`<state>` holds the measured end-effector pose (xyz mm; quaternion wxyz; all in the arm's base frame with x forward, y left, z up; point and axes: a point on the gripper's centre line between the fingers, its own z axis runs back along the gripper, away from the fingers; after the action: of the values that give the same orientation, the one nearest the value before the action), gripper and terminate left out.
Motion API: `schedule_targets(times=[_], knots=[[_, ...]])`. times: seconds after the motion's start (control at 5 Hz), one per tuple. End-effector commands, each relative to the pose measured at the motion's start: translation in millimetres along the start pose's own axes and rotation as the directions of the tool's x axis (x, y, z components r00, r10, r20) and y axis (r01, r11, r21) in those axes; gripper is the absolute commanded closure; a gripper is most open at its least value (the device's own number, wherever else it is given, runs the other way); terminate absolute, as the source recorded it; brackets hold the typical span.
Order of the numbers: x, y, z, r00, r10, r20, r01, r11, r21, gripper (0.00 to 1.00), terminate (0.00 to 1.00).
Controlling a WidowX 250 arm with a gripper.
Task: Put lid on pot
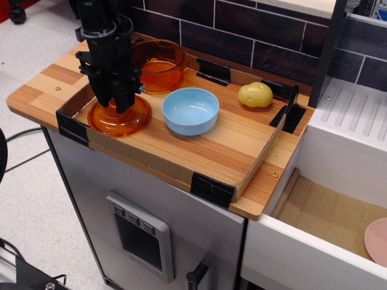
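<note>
Grasping step: pincer [116, 104] pinched on knob of lid [121, 117], left-front of pot [159, 64]; next calls for lifting toward pot

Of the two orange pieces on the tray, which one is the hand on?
The lid, the shallow one at the tray's front left corner. The hand sits over its centre; the deeper pot stands behind, untouched.

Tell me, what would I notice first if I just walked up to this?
The black gripper first, pressed down over the middle of the orange lid at the tray's near left corner. Right behind it sits the orange pot, uncovered, with a blue bowl in the middle and a yellow potato to the right.
</note>
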<state>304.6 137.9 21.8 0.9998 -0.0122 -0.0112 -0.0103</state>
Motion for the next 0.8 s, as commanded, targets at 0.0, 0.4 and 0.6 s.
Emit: schedule_targets(times=[0.0, 0.4, 0.6], knots=[[8.2, 3.5, 18.8, 0.998, 0.015, 0.059, -0.017, 0.999, 0.038, 1.00, 0.00], [13.8, -1.5, 61.8, 0.997, 0.070, 0.039, -0.070, 0.997, 0.013, 1.00, 0.00], [27.5, 0.3, 89.0, 0.994, 0.096, 0.044, -0.096, 0.995, -0.011, 1.00, 0.00]])
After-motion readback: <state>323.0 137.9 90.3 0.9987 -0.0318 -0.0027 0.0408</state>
